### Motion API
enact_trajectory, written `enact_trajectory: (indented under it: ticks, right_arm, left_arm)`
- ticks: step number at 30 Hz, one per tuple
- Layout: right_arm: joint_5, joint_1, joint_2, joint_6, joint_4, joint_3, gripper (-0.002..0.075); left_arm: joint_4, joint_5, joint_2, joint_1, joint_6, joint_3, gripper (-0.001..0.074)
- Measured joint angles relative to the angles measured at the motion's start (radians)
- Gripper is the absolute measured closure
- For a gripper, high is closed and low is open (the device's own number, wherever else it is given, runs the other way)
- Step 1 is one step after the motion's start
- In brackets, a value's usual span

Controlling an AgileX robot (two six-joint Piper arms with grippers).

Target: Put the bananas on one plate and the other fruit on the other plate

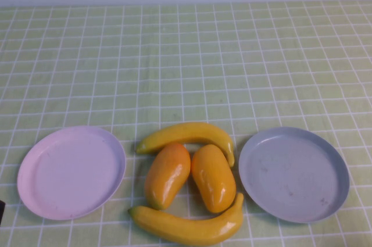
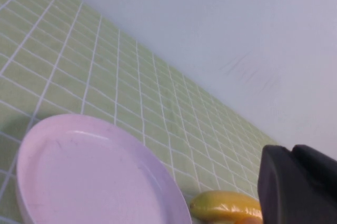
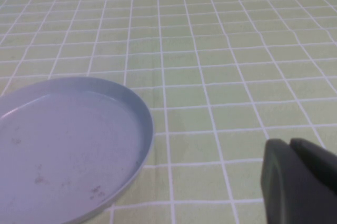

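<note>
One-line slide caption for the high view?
Two bananas and two mangoes lie between empty pink plate and grey plate.

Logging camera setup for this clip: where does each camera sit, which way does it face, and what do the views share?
High view: raised on the robot's side, angled down at both plates and the fruit; only a sliver of the left arm shows, at the left edge.
Left wrist view: low, facing the pink plate; the left hand shows, shut.
Right wrist view: low, facing the grey-blue plate; the right hand shows, shut.
Shared: each plate appears in the high view too.

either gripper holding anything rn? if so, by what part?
Nothing held. Left gripper, by the pink plate, and right gripper, by the grey-blue plate, are both shut and empty.
</note>
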Motion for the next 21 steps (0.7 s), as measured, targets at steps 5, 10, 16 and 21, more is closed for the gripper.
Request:
enact_trajectory:
  ticks: [5,10,16,21]
  right_arm:
    - [0.0,0.0,0.0,0.0,0.0,0.0,0.0743]
    - [0.0,0.0,0.0,0.0,0.0,0.0,0.0743]
    - [0.0,0.0,0.0,0.0,0.0,0.0,0.0743]
    - [0.0,0.0,0.0,0.0,0.0,0.0,0.0743]
  left_arm:
    - [-0.018,-0.006,0.0,0.0,-0.006,0.0,0.0734]
    - [-0.025,0.112,0.065,0.0,-0.008,-0.062,0.0734]
    - [0.03,0.412,0.348,0.0,0.053,-0.315,0.0734]
    - [0.057,0.632,0.595,0.0,0.196,-0.522,0.0734]
